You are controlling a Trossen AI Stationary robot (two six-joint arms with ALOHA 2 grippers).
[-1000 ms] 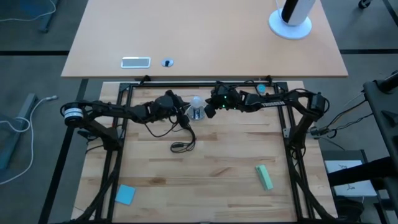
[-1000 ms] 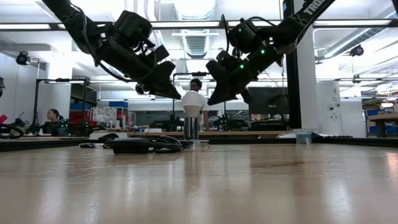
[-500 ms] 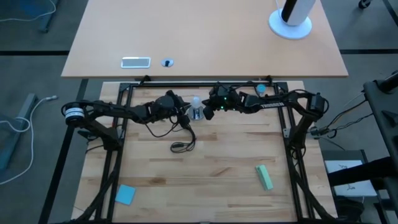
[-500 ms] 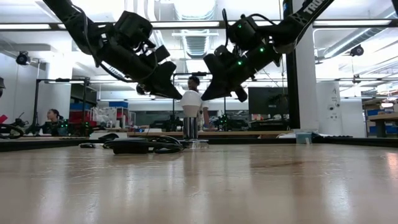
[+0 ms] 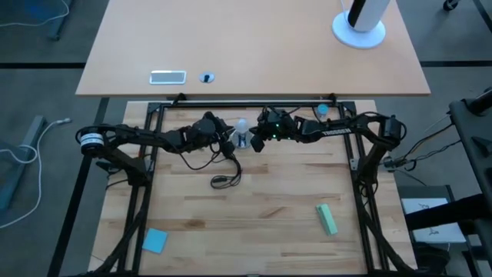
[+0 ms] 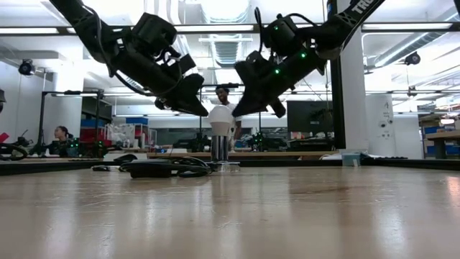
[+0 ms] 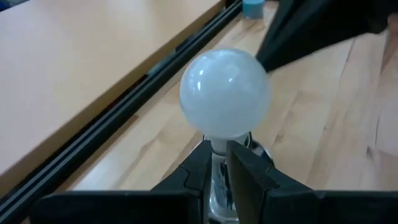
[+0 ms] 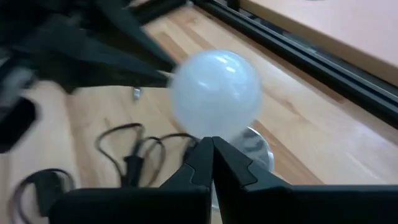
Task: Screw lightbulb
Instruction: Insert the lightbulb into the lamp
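The small frosted-white, pear-shaped glass lightbulb (image 5: 242, 126) stands upright, round end up and narrow neck down, its base seated in a round silver metal socket (image 6: 221, 147) on the pale wooden worktop (image 5: 261, 208) near the far edge. Its dome (image 7: 225, 93) is smooth, unbroken and unlit, catching a few highlights. Seen level across the worktop, it (image 6: 221, 114) sits straight, not tilted.

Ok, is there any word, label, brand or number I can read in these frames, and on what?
"TRO": white letters on the right arm in the low view, cut off by the picture's edge.
White lettering on the same arm in the high view: too small to read.
Sheet of paper beside the table: dark marks, too small.
Lightbulb: no print visible.
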